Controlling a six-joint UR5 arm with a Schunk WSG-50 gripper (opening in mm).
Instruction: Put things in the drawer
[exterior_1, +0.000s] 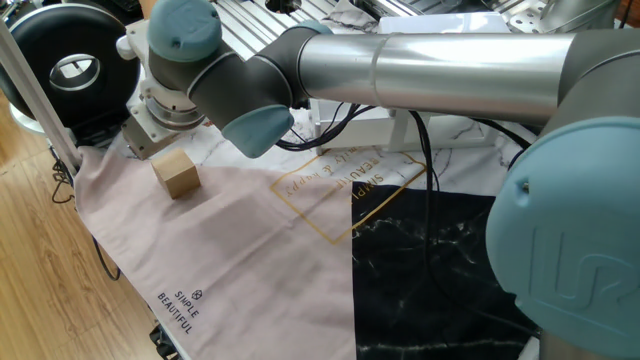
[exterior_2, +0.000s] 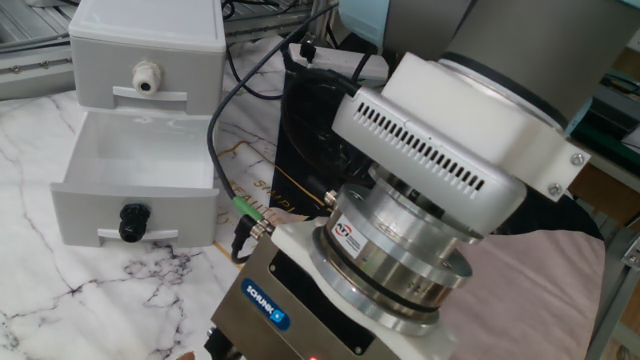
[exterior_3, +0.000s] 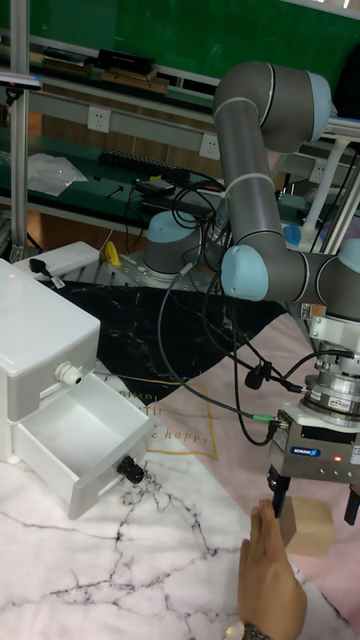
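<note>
The hand (exterior_3: 313, 500) is hovering with its fingers spread wide, gripping nothing. The wooden block (exterior_3: 306, 525) is sitting on the pink cloth (exterior_1: 230, 250) just below and between them. It is looking light, rigid and dry, so pinching its flat opposite sides should hold. The open drawer (exterior_3: 85, 435) is waiting well off to the side.

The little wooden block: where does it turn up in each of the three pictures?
One fixed view: the wooden block lies at upper left on the pink cloth, beside the arm's wrist.
The other fixed view: not in it; the arm's wrist fills the foreground.
Tall fixed view: the block sits at lower right, between the gripper's open fingers.
Shared landmark: the gripper's wrist, right by the block.
</note>
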